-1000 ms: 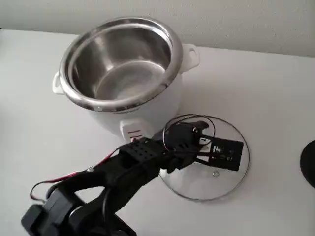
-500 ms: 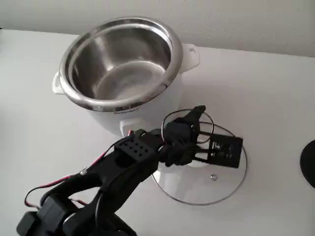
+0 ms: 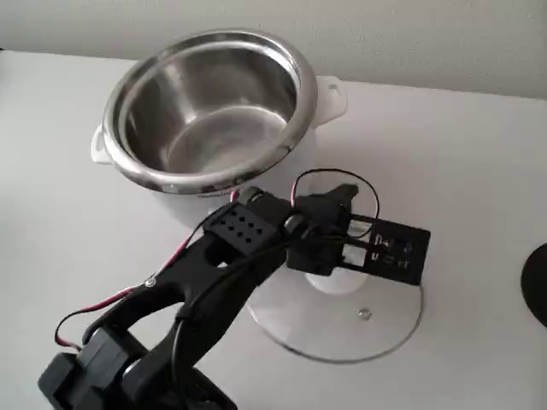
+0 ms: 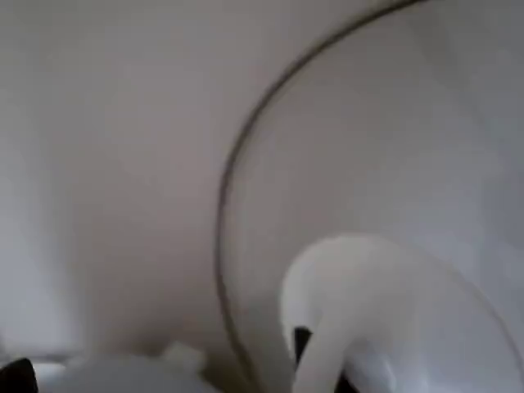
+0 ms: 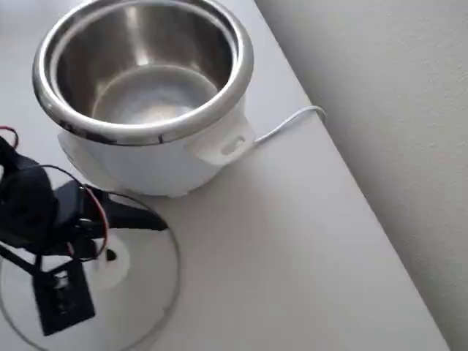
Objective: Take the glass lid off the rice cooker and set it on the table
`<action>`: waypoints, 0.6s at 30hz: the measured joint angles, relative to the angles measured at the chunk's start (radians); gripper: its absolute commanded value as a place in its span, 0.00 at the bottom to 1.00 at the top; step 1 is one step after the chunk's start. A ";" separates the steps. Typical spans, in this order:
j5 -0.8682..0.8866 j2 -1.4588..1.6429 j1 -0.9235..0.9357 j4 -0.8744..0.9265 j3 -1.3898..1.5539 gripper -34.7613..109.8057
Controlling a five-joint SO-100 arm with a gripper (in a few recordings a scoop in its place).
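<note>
The glass lid (image 3: 376,329) lies flat on the white table (image 3: 479,171), just in front and to the right of the rice cooker (image 3: 256,192). The cooker's steel pot (image 5: 139,66) is uncovered and holds nothing. My black gripper (image 3: 346,231) hangs low over the lid's middle, right above the white knob (image 3: 329,279). It is open, with one finger (image 5: 139,219) swung out sideways toward the cooker. In the wrist view the knob (image 4: 360,303) looms close at the bottom and the lid's rim (image 4: 233,172) curves around it.
A dark round object (image 3: 538,286) sits at the right edge of the fixed view. The cooker's white cord (image 5: 289,123) runs off the table's far edge by the wall. Bare table lies to the right of the lid.
One finger swung out away from the knob. The lid shifted slightly toward the lower left of the fixed view and now lies flat. The arm's wrist rose a little.
</note>
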 measured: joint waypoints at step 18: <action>0.038 -0.112 -0.026 0.344 -0.245 0.51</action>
